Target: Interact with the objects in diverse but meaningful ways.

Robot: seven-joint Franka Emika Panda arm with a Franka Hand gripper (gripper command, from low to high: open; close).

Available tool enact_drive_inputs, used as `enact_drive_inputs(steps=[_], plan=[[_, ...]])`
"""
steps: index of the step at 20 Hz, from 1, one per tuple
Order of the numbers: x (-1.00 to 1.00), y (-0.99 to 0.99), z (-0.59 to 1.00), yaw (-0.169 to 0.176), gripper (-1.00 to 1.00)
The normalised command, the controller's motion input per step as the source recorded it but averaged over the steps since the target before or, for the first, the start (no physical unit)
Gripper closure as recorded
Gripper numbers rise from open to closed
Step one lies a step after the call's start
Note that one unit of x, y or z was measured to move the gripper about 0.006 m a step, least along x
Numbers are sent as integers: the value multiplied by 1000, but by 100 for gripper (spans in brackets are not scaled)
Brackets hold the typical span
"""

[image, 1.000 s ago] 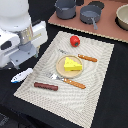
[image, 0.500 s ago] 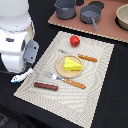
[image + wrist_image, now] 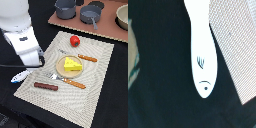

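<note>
Beige woven placemat (image 3: 75, 85) on a black table (image 3: 112, 107), exterior view. On it: round tan plate (image 3: 61, 70) carrying the yellow cheese wedge (image 3: 72, 64); red tomato (image 3: 74, 40) beyond the plate; brown sausage (image 3: 46, 86) near the mat's close edge; orange-handled fork (image 3: 67, 80) and a second orange-handled utensil (image 3: 80, 56) flanking the plate. White robot arm (image 3: 20, 30) over the mat's edge on the exterior view's left, gripper hidden, its opening cannot be told. White-and-blue toy fish (image 3: 21, 75) lies on the black table just off the mat beneath the arm. Grey two-handled pot (image 3: 65, 8) and a grey saucepan (image 3: 90, 15) on a brown board (image 3: 107, 33) at the back.

Wrist view: toy fish (image 3: 202, 55) flat on the black surface, beside the placemat (image 3: 235, 45) edge; one finger visible at the left edge.
</note>
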Motion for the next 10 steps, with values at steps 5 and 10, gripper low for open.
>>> enact_drive_inputs(steps=[5, 10], plan=[[-230, -381, -310, 98, -100], [-81, -257, -288, 67, -100]])
